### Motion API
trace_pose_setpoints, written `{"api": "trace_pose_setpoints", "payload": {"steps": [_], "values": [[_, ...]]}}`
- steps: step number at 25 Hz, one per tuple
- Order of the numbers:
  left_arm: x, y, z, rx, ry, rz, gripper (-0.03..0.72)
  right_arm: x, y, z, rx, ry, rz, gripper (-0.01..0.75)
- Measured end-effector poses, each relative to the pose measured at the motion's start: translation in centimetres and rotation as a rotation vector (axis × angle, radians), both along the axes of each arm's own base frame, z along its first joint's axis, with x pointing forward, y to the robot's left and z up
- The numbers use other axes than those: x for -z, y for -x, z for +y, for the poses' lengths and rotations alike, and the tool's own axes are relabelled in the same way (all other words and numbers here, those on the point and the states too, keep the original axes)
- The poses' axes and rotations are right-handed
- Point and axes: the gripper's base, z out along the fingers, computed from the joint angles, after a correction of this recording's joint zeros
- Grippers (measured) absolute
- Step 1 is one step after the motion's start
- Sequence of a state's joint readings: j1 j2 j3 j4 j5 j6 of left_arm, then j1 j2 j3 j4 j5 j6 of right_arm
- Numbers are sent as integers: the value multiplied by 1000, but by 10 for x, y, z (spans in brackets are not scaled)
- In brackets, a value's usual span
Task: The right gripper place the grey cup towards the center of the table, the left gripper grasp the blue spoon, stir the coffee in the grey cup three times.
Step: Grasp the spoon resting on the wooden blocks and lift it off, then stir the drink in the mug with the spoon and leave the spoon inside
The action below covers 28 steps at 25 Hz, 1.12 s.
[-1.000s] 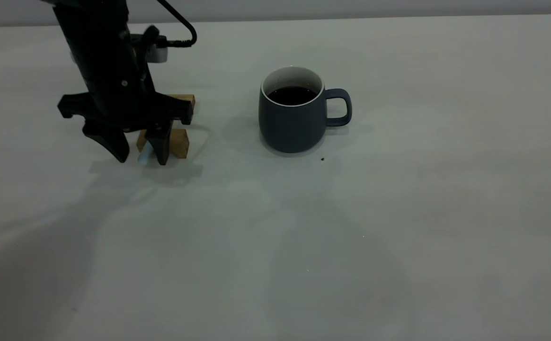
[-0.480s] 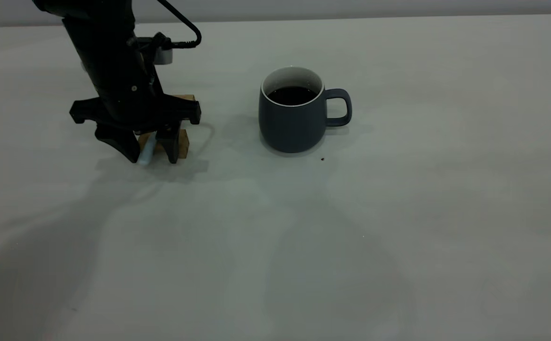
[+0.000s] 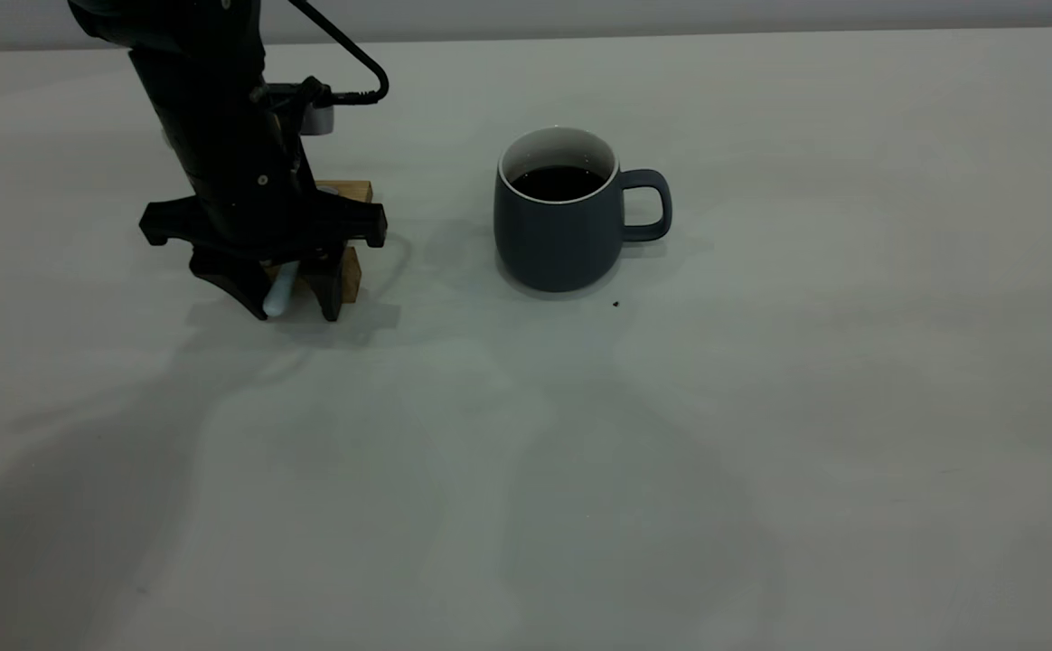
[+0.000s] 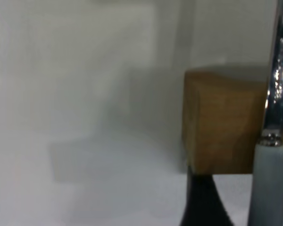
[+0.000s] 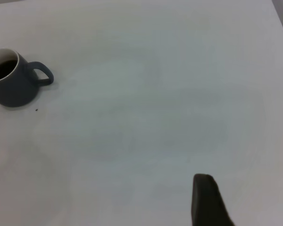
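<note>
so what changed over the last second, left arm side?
The left gripper shifted a little toward the grey cup and its fingers drew in from wide apart to either side of the blue spoon handle; whether they clamp it yet I can't tell. The spoon lies on the wooden blocks. Cup, coffee and blocks stayed put.

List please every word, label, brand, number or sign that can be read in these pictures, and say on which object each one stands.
None: no readable text shows in any view.
The grey cup is plain, with no print.
The blue spoon, the wooden blocks and the left gripper carry no legible marking.
The table bears only a tiny dark speck, not a sign.
</note>
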State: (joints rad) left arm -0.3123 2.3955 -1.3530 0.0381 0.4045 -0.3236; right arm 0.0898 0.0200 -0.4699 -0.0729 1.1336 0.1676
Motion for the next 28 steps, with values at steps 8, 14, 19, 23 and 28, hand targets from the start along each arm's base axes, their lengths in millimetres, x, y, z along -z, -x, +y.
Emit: {"api": "trace_pose_setpoints", "payload": {"steps": [8, 14, 19, 23, 28], "values": [[0, 0, 0, 0, 0, 0, 157, 0, 0, 0, 0, 0, 0, 433], [-27, -1, 0, -4, -1, 1, 108, 0, 0, 0, 0, 1, 0, 433], [-86, -1, -2, -32, 34, -37, 108, 0, 0, 0, 0, 1, 0, 430], [-132, 5, -7, -94, 134, -64, 108, 0, 0, 0, 0, 1, 0, 430], [-173, 18, -20, -107, 327, -41, 108, 0, 0, 0, 0, 1, 0, 430]]}}
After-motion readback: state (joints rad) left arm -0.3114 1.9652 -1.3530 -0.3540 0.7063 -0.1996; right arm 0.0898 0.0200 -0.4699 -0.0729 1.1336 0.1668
